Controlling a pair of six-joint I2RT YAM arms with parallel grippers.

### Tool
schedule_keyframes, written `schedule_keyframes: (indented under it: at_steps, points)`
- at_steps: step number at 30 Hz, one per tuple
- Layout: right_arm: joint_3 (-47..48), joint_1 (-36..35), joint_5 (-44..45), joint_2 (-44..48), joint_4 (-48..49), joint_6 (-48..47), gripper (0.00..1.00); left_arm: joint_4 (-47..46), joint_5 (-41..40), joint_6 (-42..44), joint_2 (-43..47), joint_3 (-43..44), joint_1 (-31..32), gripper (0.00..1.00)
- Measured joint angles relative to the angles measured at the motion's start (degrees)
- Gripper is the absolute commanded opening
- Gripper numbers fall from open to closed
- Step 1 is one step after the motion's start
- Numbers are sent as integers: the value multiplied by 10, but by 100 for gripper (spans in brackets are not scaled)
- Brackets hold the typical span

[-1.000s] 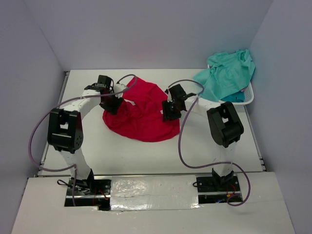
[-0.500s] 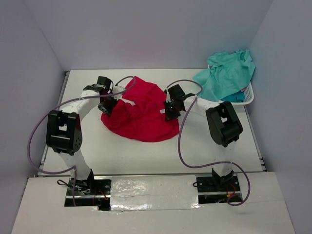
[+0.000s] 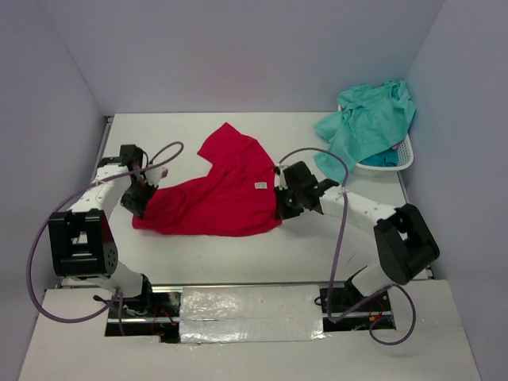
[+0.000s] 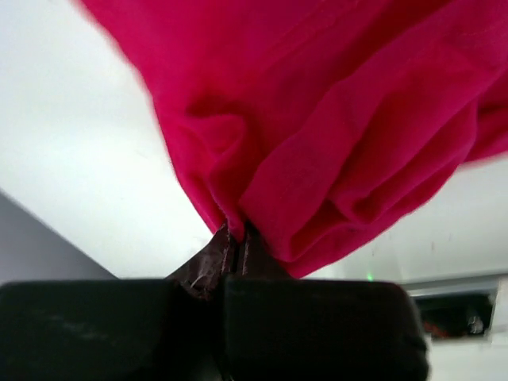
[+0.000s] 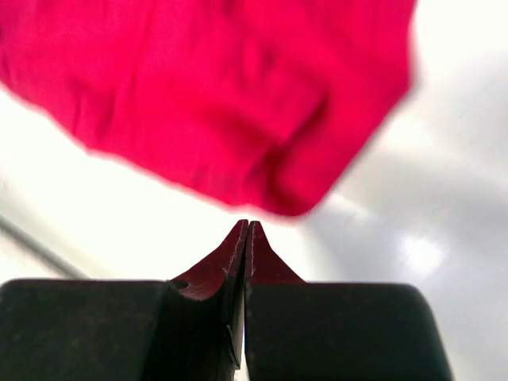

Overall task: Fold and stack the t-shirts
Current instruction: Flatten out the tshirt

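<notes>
The crimson red t-shirt (image 3: 222,190) lies stretched wide across the middle of the table, one part reaching toward the back. My left gripper (image 3: 136,206) is at its left end, shut on a bunched fold of the red cloth (image 4: 317,119) pinched at my fingertips (image 4: 234,232). At the shirt's right edge is my right gripper (image 3: 280,208). Its jaws are pressed together with nothing between them (image 5: 248,226), and the red t-shirt (image 5: 198,95) shows blurred just beyond the tips. A light mint-teal t-shirt (image 3: 369,119) and a darker teal-blue one (image 3: 385,157) lie piled at the back right.
A white lattice basket (image 3: 403,163) stands at the back right corner under the teal shirts. Walls close in the table on the left, back and right. Both arms' cables loop over the table near the shirt.
Both grippers have gone from open to shut. The left arm has swung left and nearer, dragging the red shirt out wide. The right arm has moved nearer and a little up, its elbow swung out to the right.
</notes>
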State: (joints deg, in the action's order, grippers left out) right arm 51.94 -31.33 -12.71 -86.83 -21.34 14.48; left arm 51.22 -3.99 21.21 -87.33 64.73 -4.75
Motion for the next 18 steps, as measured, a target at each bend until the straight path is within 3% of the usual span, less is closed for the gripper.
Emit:
schedule_keyframes:
  at_steps: [5, 6, 8, 12, 18]
  points:
    - [-41, -31, -34, 37, -6, 15, 0, 28, 7, 30, 2, -88, -4, 7]
    - [-41, -32, -39, 37, -6, 15, 11, 33, 7, 38, 2, -99, -3, 10]
    - [-41, -32, -43, 38, -5, 17, 47, 40, 8, 46, 2, -107, -3, 10]
    - [-22, -13, -62, 26, -1, 13, 51, 44, 16, 56, 2, -99, -3, 7]
    - [58, 31, -83, -78, 49, 29, 54, 43, 17, 56, 2, -87, -5, 9]
